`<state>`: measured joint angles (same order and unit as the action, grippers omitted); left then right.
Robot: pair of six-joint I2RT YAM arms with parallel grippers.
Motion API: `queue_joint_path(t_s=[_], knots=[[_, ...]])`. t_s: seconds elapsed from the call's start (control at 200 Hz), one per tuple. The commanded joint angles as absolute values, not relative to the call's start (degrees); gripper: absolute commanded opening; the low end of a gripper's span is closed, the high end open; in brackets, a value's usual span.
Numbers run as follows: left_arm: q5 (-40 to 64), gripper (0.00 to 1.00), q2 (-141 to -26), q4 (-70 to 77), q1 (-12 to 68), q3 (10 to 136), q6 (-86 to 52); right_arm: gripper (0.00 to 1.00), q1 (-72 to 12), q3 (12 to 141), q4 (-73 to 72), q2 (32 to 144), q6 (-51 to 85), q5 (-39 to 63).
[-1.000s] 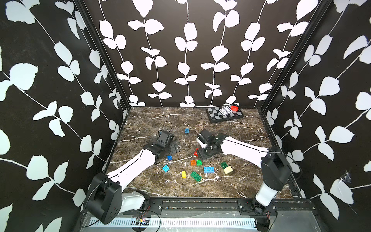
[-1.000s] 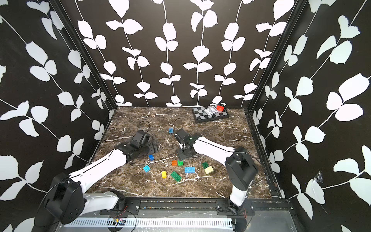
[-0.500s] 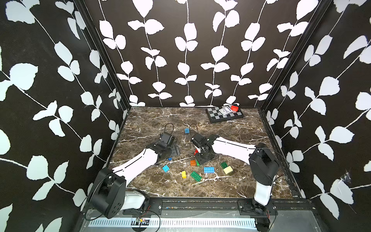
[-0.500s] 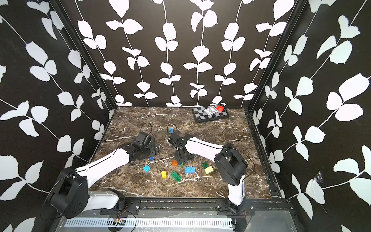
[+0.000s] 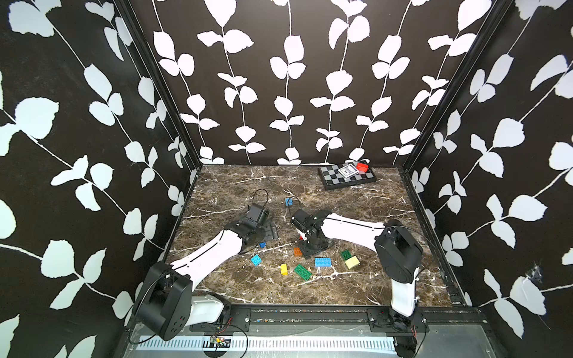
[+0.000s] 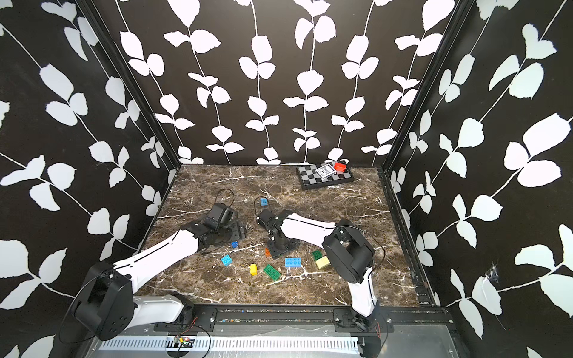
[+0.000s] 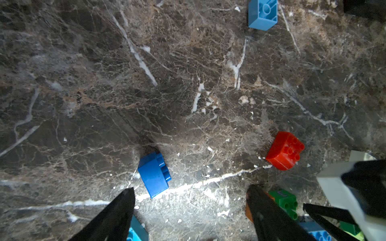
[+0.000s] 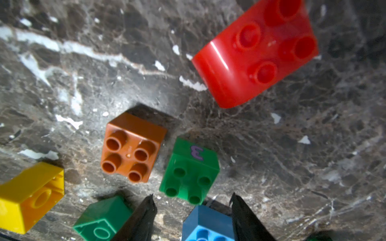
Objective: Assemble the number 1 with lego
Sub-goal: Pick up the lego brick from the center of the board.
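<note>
The lego bricks lie loose on the marble table [image 5: 366,288]. Most of them form a small group in the lower middle of both top views: an orange brick [image 5: 297,251], a yellow brick [image 5: 283,269], an oblong green brick [image 5: 302,272], an oblong blue brick [image 5: 322,262] and a cream brick [image 5: 352,262]. One light blue brick [image 5: 289,202] lies alone, higher in the frame. The right gripper [image 8: 192,195] is low at the upper edge of this group. Its jaws are partly apart, and a green brick marked 3 [image 8: 189,171] lies just before the tips, not clamped. A red brick [image 8: 254,54] lies further ahead. The left gripper [image 7: 190,187] has its jaws wide apart and empty, with a dark blue brick [image 7: 154,174] just before one fingertip. A chessboard [image 5: 333,179] is in the upper right corner of the table.
</note>
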<state>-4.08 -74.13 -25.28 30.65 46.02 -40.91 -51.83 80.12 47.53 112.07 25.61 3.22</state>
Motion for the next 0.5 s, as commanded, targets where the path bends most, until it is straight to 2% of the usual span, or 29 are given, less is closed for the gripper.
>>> queue_joint_path(t_s=[0.0,0.265,0.495], knots=[[-4.6,0.87,-72.2,-24.9,30.3,45.6,-40.1,0.58,-52.2,83.2,49.3,113.6,26.4,2.5],[-4.7,0.87,-71.5,-24.9,30.2,45.5,-39.8,0.57,-52.2,86.1,49.5,116.2,25.6,2.4],[-4.8,0.86,-71.0,-24.8,30.1,45.3,-39.8,0.47,-52.2,87.7,51.0,117.5,25.5,1.6]])
